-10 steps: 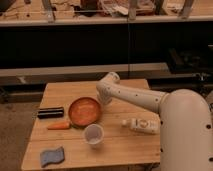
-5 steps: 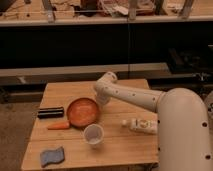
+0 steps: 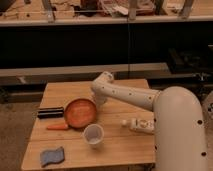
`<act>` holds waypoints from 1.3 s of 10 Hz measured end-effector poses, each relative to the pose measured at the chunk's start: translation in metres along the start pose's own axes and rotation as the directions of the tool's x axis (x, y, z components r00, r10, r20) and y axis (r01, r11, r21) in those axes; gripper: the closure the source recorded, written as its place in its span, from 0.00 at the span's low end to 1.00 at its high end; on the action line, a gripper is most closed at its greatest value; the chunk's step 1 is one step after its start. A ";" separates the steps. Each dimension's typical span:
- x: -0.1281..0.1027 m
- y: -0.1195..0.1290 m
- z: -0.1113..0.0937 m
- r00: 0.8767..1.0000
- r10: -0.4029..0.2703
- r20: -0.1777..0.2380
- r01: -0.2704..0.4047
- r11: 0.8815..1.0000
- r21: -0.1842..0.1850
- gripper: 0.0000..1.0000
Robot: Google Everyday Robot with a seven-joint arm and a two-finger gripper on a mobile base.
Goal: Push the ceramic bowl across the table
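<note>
The ceramic bowl [image 3: 80, 112], orange-red, wide and shallow, sits left of centre on the light wooden table [image 3: 120, 92]. My white arm reaches in from the right. Its wrist bends down, so that the gripper [image 3: 99, 99] sits at the bowl's back right rim, touching it or very close to it. The gripper is partly hidden behind the wrist.
A black bar-shaped object [image 3: 50, 112] lies just left of the bowl and an orange carrot-like item [image 3: 57, 127] lies at its front left. A white cup [image 3: 93, 135] stands in front of the bowl, a blue sponge [image 3: 52, 156] at the front left corner, and a white bottle [image 3: 138, 124] lies on the right.
The arm's wrist has swung left over the table. The bowl has slid a little to the left and toward the front edge, closer to the black object and the carrot.
</note>
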 end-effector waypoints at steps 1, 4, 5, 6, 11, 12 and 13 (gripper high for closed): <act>-0.001 -0.001 0.000 1.000 -0.007 0.000 0.007 1.000 -0.003 0.96; -0.019 -0.014 0.001 0.999 -0.037 0.006 0.037 0.999 -0.010 0.96; -0.020 -0.014 0.000 0.999 -0.039 0.007 0.039 0.999 -0.013 0.96; -0.020 -0.013 0.000 0.999 -0.041 0.006 0.041 0.999 -0.016 0.96; -0.032 -0.014 -0.001 0.997 -0.076 0.006 0.076 0.997 -0.030 0.96; -0.033 -0.013 -0.002 0.997 -0.083 0.005 0.083 0.996 -0.033 0.96; -0.035 -0.013 -0.002 0.996 -0.088 0.006 0.088 0.996 -0.034 0.96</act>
